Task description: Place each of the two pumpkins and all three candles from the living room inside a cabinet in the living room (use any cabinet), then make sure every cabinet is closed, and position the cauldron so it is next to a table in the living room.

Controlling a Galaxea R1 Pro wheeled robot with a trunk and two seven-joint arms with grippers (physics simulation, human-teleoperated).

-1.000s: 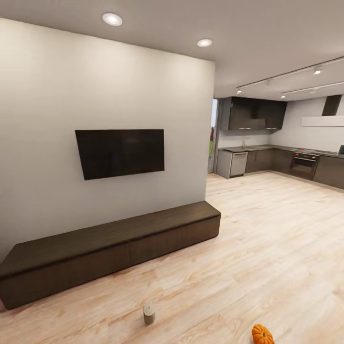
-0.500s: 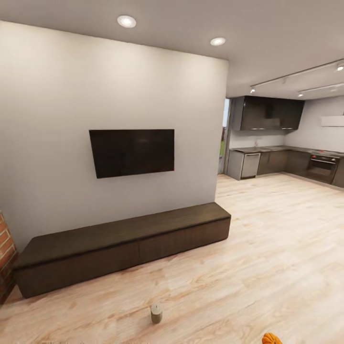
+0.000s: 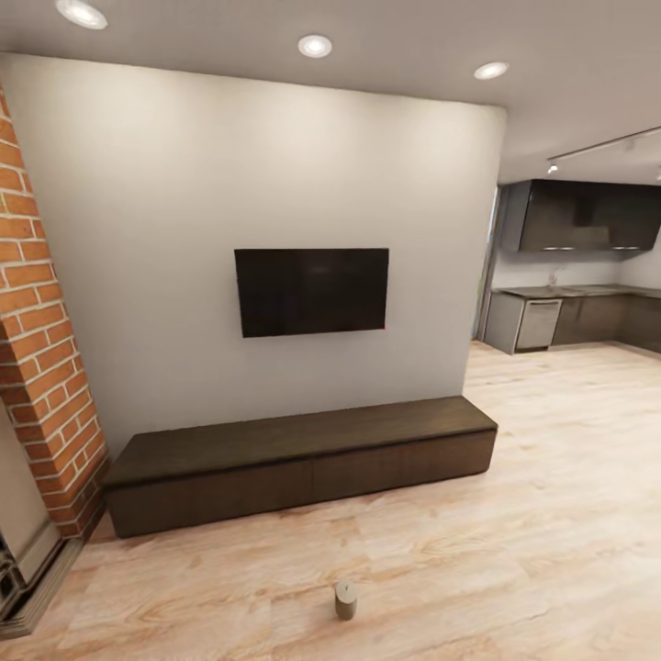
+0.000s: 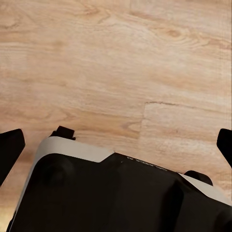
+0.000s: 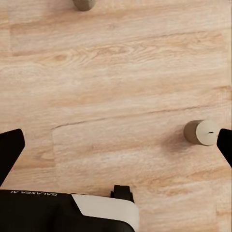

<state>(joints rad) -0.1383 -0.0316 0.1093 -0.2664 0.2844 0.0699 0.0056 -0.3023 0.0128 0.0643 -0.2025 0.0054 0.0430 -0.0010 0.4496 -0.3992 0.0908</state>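
The long dark-brown cabinet point(image 3: 303, 459) stands shut against the white wall under a black TV. One grey-brown candle point(image 3: 345, 599) stands upright on the wood floor in front of it. In the right wrist view a candle point(image 5: 201, 132) stands on the floor by one fingertip, and the edge of another candle point(image 5: 83, 4) shows farther off. My right gripper point(image 5: 116, 147) is open over bare floor, holding nothing. My left gripper point(image 4: 116, 147) is open too, above the floor and my own base point(image 4: 121, 193). The pumpkins, cauldron and table are out of view.
A red brick fireplace column point(image 3: 41, 367) rises at the left, with a hearth frame point(image 3: 23, 569) at its foot. The TV point(image 3: 312, 291) hangs above the cabinet. A kitchen point(image 3: 578, 312) opens at the far right across the open wood floor.
The camera has turned left, so the whole picture has slid right. The brick column has come into view, and the orange pumpkin at the lower right has left it.
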